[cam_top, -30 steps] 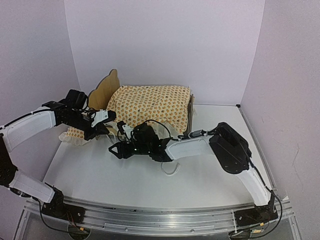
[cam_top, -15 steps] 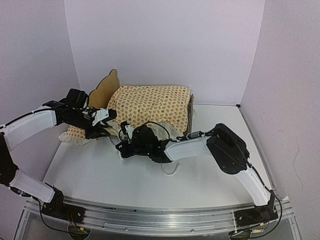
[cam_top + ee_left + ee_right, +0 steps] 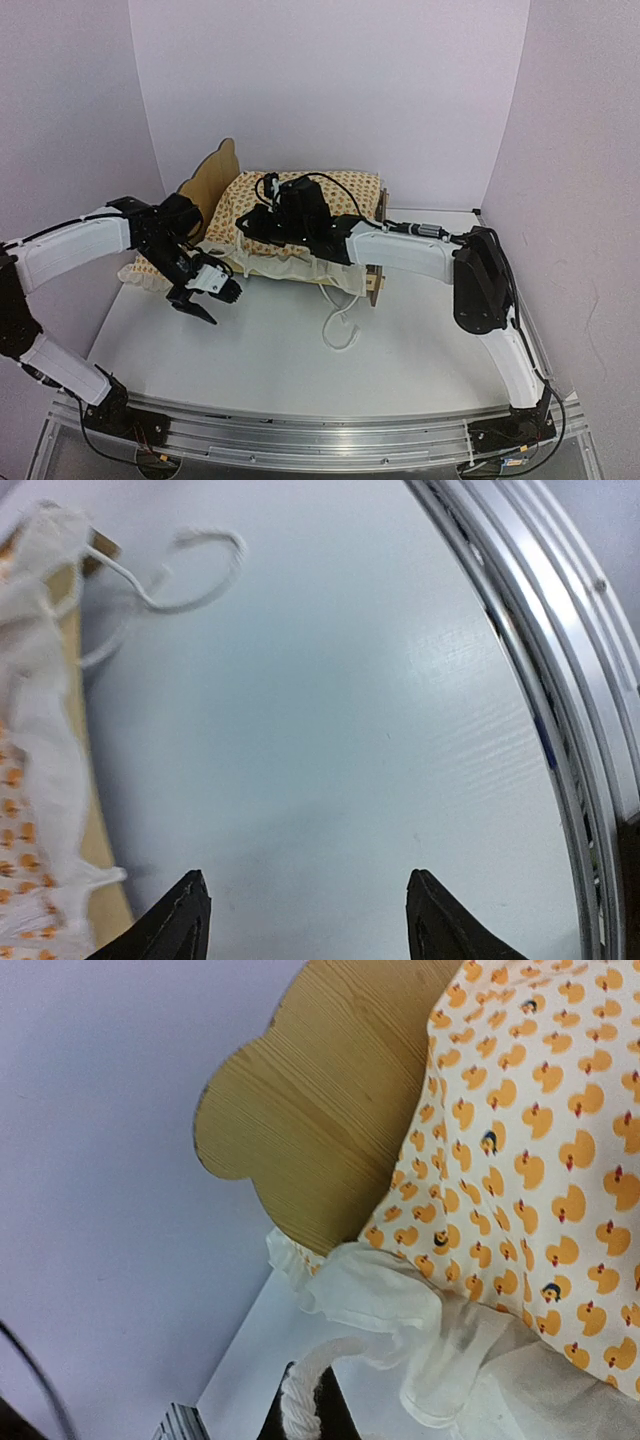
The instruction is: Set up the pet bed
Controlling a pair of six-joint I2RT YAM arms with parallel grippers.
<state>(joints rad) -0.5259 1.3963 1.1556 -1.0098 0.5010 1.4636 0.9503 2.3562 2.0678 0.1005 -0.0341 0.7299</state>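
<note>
The pet bed stands at the back of the table, its scalloped plywood headboard (image 3: 210, 176) (image 3: 330, 1110) on the left and its low footboard (image 3: 378, 240) on the right. A duck-print mattress cushion (image 3: 310, 195) (image 3: 540, 1160) lies in it, the white ruffle (image 3: 400, 1300) hanging over the near side. My right gripper (image 3: 248, 224) (image 3: 310, 1410) hovers over the cushion's headboard end, shut on a white cord tie (image 3: 305, 1400). My left gripper (image 3: 215, 303) (image 3: 310, 905) hangs open over bare table in front of the bed, holding nothing.
A small ruffled pillow (image 3: 148, 268) lies left of the bed, partly behind my left arm. A loose cord loop (image 3: 340, 325) (image 3: 190, 570) trails onto the table from the cushion's near edge. The metal rail (image 3: 540, 660) runs along the table's near edge. Walls close off the back and sides.
My left gripper opened and dropped back from the cushion's edge toward the near table. My right gripper shut on the cord tie and rose up and back over the cushion.
</note>
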